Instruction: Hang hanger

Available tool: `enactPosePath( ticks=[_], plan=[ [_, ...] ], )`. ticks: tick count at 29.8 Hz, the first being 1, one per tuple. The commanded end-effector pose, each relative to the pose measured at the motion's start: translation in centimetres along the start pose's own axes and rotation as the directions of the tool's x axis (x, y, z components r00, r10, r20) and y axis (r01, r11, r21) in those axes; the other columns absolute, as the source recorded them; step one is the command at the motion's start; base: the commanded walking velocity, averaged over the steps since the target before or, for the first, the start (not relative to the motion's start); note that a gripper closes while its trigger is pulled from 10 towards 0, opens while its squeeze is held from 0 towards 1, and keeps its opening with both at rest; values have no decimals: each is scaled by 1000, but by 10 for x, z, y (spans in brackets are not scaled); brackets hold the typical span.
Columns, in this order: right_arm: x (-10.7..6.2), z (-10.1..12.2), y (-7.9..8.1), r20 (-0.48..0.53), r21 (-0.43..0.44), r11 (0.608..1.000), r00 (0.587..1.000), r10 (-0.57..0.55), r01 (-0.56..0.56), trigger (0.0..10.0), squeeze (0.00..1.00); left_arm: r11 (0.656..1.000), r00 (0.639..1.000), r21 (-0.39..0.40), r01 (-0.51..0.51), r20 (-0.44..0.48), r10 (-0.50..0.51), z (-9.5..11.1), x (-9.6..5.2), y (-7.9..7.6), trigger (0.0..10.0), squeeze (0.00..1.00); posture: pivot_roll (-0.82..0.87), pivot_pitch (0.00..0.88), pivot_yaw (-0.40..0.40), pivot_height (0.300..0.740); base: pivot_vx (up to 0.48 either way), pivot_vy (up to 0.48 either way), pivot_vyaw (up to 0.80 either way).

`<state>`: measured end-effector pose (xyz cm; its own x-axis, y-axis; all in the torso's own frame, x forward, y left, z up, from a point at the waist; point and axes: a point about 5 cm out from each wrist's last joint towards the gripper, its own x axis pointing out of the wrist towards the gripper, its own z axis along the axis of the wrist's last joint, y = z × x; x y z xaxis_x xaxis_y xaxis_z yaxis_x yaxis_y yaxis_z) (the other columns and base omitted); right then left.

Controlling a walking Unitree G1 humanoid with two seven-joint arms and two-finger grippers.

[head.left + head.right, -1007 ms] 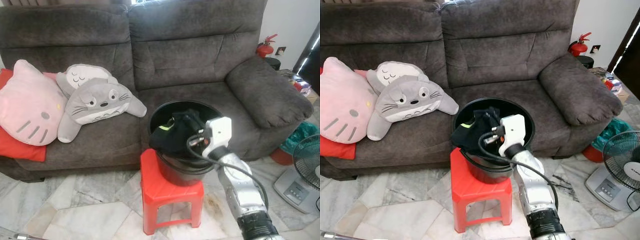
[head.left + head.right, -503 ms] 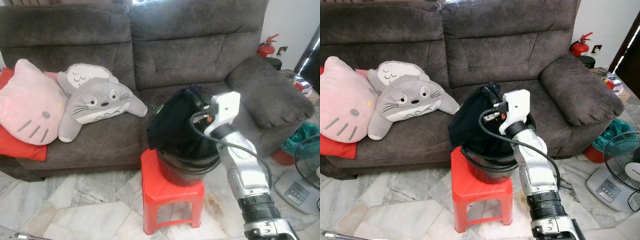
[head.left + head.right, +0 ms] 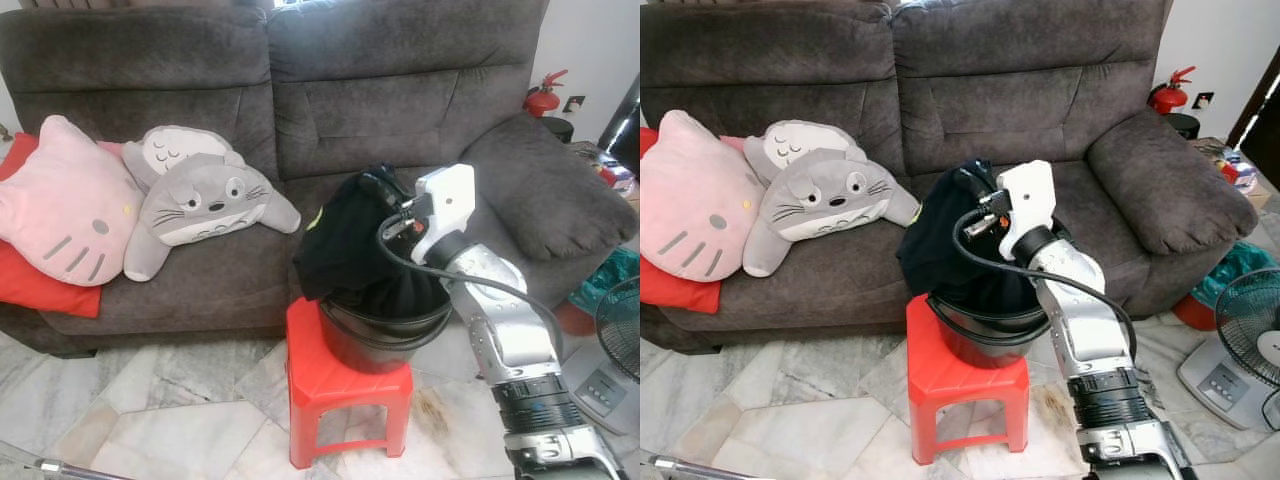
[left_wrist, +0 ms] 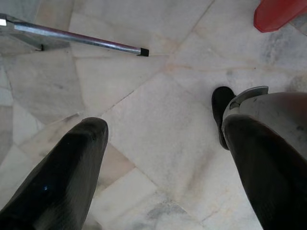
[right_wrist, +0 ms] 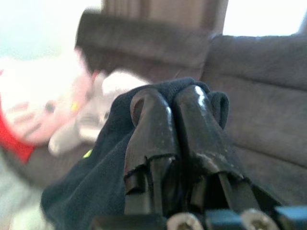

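The right gripper has its two black fingers pressed together on a fold of the dark garment, so it is holding the cloth. One second ago this garment was lying inside the black bucket and the gripper was low at the rim. Now the gripper is raised above the bucket and the garment hangs down from it, with the lower part still inside the bucket. Compared with half a second ago, the height is almost the same. The bucket stands on the red stool, just in front of the grey sofa.

A hanger I cannot find in these pictures.

The left gripper hangs idle well above the marble floor, with its fingers wide apart and nothing between them. A metal rod lies on the floor beyond it.

On the left part of the sofa are a pink cat pillow and a grey plush.
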<state>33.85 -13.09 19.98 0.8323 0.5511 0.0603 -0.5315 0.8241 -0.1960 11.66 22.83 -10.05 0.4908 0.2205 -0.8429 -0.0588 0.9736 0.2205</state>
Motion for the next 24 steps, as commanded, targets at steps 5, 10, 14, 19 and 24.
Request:
enactPosePath(
  ticks=[5, 10, 14, 19, 24],
  plan=[
    [-4, -8, 6, -85, -34, 998, 995, 47, -50, 0, 0, 1000, 1000, -3, -18, -12, 18, -3, -1, 3, 10000, 0, -177, 0, 62, 740, 0, 0, 0],
    [-4, -16, 15, -128, -9, 994, 986, 107, -109, 0, 0, 1000, 1000, -1, -18, -12, 18, -3, -1, 3, 10000, 0, -174, 0, 62, 740, 0, 0, 0],
    [-5, -20, 27, -148, -11, 979, 968, 201, -205, 0, 0, 1000, 1000, 0, -19, -12, 19, -4, -1, 3, 10000, 0, -170, 0, 62, 740, 0, 0, 0],
    [-9, -34, 50, -194, 2, 922, 905, 379, -386, 0, 0, 1000, 1000, 3, -20, -12, 20, -4, -1, 3, 10000, 0, -165, 0, 62, 740, 0, 0, 0],
    [-13, -39, 58, -216, 6, 889, 868, 448, -458, 0, 0, 1000, 1000, 7, -19, -13, 19, -4, -1, 4, 10000, 0, -162, 0, 63, 740, 0, 0, 0]
  ],
)
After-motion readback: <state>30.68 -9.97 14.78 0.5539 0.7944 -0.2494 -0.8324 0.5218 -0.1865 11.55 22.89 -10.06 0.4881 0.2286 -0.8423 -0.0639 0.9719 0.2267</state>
